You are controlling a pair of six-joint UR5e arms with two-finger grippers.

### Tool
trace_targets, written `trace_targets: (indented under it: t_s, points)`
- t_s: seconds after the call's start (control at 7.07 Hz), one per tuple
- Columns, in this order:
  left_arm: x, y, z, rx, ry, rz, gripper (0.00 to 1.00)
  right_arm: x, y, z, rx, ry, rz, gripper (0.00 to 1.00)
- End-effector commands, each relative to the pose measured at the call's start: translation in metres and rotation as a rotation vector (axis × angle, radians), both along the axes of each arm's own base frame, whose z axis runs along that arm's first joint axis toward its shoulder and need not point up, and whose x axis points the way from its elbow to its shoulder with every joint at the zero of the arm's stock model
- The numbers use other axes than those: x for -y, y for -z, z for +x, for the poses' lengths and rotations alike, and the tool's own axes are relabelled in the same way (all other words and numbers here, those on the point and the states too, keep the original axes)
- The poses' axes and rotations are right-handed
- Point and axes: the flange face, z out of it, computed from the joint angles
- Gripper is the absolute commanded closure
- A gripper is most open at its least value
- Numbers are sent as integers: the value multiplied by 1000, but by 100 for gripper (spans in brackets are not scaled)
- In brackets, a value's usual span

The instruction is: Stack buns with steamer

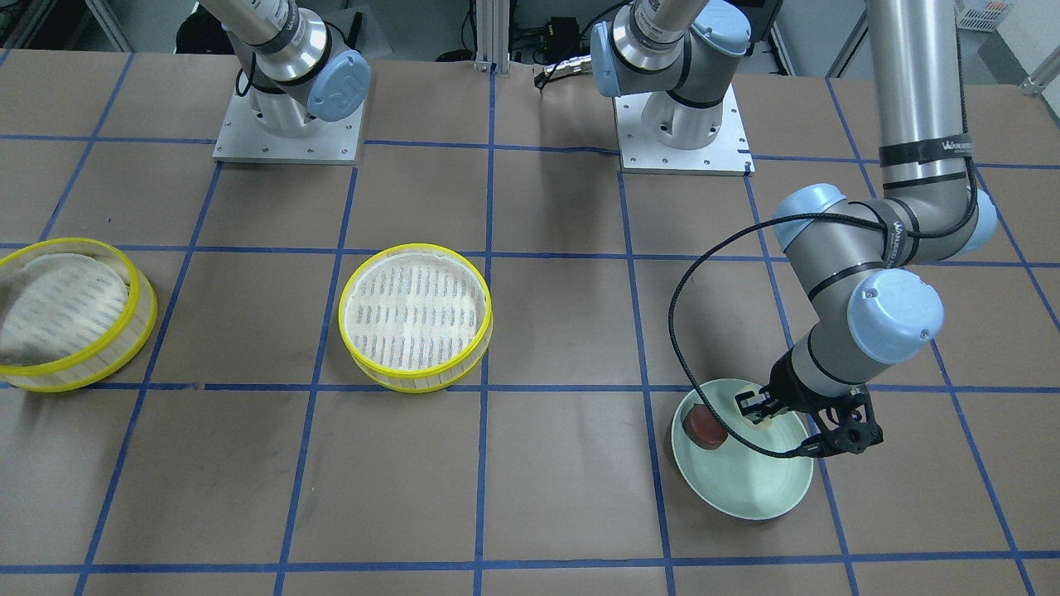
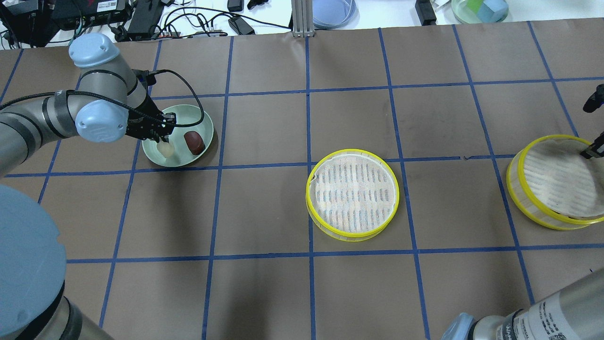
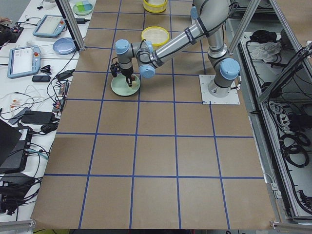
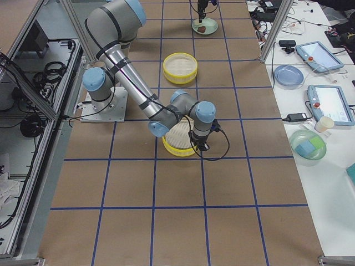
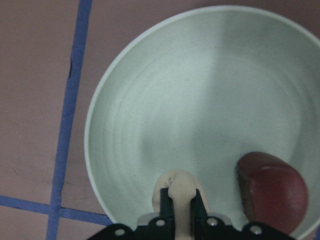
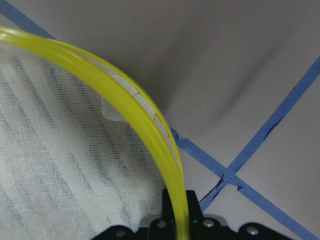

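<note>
Evidently the job is only just getting going: the left hand (image 5: 181,200) is pinching the soft, doughy cream-white bun (image 5: 175,182) on the smooth pale green plate (image 5: 165,100), with the glossy dark reddish-brown bun (image 5: 272,192) lying just beside it. Farther along the paper-covered counter (image 2: 264,293), the round, yellow-rimmed, cloth-lined middle steamer tray (image 2: 353,193) is sitting empty. Beyond it the right hand (image 6: 180,200) is clamping the far steamer tray (image 2: 557,182) by its thin rim, so loading both buns and stacking are waiting.

Robotics lab, test cell.
Two robot arms (image 1: 911,99) bolted to a paper-covered bench (image 1: 563,463) gridded in blue tape (image 1: 489,331); teach pendants (image 4: 330,105), cables (image 3: 292,144) and aluminium framing (image 2: 298,19) crowd its edges.
</note>
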Motion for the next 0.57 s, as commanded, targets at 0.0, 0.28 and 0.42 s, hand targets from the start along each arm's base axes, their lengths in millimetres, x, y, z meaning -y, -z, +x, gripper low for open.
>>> trace_targets:
  t_s: [0.0,0.28,0.42]
  points:
    - [-16,-80,-88,-57,-25,-36,100,-5,-58,35,15,99,3,100]
    - [-53,-130,-220,-23,-30,-88,100,-6,-110,101,12,157,-6,100]
    - [-74,-128,-284,-42,-99,-97,100,-12,-128,127,27,200,5,100]
